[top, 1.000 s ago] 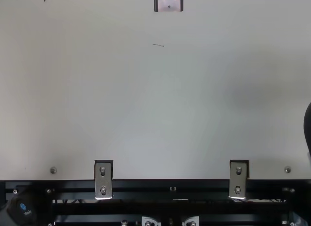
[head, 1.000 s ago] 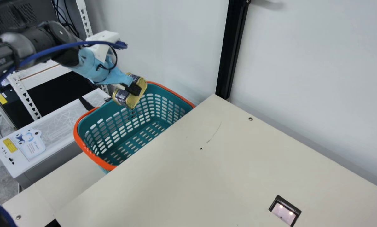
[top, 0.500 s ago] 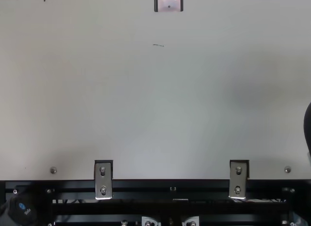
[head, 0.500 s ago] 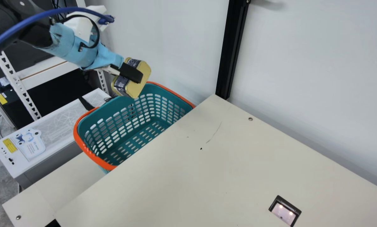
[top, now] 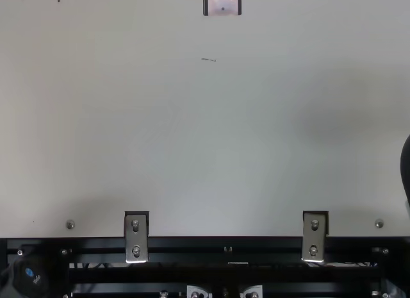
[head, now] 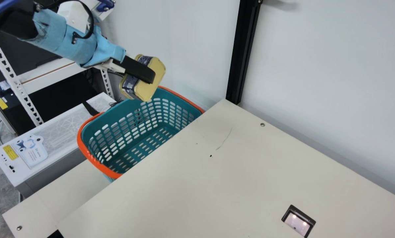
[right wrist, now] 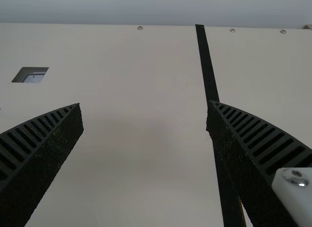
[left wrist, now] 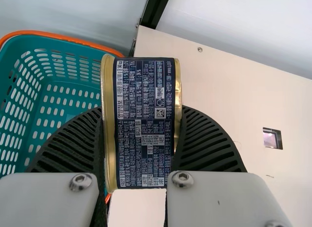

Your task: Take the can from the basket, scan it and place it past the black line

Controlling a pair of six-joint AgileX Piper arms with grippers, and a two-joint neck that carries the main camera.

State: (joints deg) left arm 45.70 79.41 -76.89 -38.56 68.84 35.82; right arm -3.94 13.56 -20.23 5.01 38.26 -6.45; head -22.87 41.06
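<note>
Counter: cream, beside basket
Can: tilted, raised near basket
Left fingers: gripping can
Right fingers: wide apart, well away from basket

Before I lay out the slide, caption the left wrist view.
Left gripper clamping a gold-rimmed can, with the orange-rimmed teal basket and the scanner window beyond.

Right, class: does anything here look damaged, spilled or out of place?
A thin curved mark and a dark speck on the table stand out against the cream surface; scratch or dirt, I cannot tell. The can shows no obvious dent, and I see no spill.
</note>
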